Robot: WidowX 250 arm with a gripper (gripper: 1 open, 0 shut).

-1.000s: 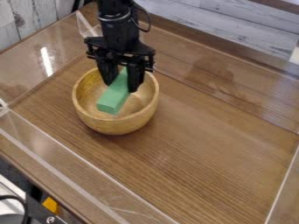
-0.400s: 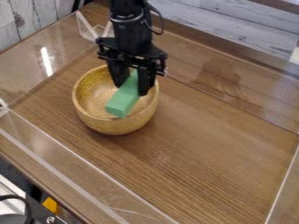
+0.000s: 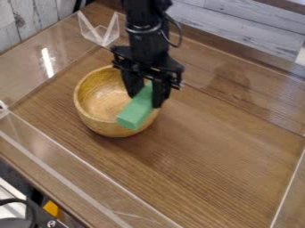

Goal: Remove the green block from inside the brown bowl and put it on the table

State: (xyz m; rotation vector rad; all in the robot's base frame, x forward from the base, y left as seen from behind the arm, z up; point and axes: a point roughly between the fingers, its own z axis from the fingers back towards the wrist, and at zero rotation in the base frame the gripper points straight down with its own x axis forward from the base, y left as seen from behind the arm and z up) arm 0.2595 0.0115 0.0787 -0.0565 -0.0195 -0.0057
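We saw the pincer [image 3: 149, 87] clamped on the green block [image 3: 136, 110], held tilted above the brown bowl's [image 3: 93, 114] right rim, likely to clear it before reaching the surface [image 3: 215, 151].

One view only; a raised camera looks down at an angle across the table [image 3: 226, 134]; fairly near; clear walls [image 3: 71, 191] frame it.

Green block [image 3: 137, 110], tan (speckled) bowl [image 3: 93, 114].
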